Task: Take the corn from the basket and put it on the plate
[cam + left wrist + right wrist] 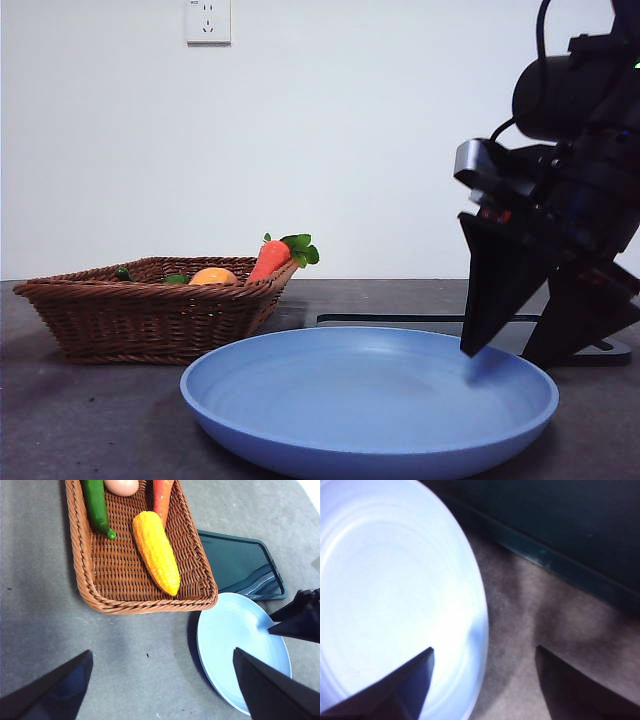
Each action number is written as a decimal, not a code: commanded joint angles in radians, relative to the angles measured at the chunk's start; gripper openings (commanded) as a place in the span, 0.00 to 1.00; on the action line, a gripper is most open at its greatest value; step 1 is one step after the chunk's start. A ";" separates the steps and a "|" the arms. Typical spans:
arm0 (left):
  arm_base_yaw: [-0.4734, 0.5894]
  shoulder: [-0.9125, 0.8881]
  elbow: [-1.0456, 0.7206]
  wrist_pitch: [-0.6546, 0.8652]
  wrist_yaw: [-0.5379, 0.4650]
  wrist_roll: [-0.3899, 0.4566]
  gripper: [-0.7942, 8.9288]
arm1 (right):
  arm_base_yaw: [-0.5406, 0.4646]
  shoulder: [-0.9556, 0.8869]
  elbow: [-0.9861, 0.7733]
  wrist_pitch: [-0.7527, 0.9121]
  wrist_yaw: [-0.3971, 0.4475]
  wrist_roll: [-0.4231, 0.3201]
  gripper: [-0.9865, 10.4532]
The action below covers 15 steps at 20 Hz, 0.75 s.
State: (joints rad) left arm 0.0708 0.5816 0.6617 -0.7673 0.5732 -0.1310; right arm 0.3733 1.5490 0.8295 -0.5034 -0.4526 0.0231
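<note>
Left wrist view shows the left gripper (160, 685) wide open and empty, hovering over bare table just outside the basket (85, 580). The corn (156, 551) lies inside the basket, beyond its near rim, with its long axis running away from the gripper, slightly slanted. It is yellow with rows of kernels. The right gripper (520, 345), also open and empty, straddles the rim of the plate (300, 400), so I judge the left arm nearer to the corn.
</note>
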 commanded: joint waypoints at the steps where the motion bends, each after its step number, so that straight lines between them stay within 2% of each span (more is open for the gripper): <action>1: 0.000 0.006 0.018 0.008 0.003 0.007 0.55 | 0.013 0.036 0.015 0.008 -0.003 0.003 0.30; 7: 0.000 0.007 0.018 0.009 0.003 0.007 0.55 | 0.017 0.045 0.015 0.017 -0.003 0.007 0.09; 15: -0.067 0.097 0.060 0.058 -0.009 -0.012 0.55 | 0.010 -0.018 0.032 0.000 -0.003 0.052 0.09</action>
State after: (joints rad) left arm 0.0036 0.6727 0.6994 -0.7280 0.5667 -0.1413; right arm 0.3820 1.5311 0.8394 -0.5129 -0.4557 0.0719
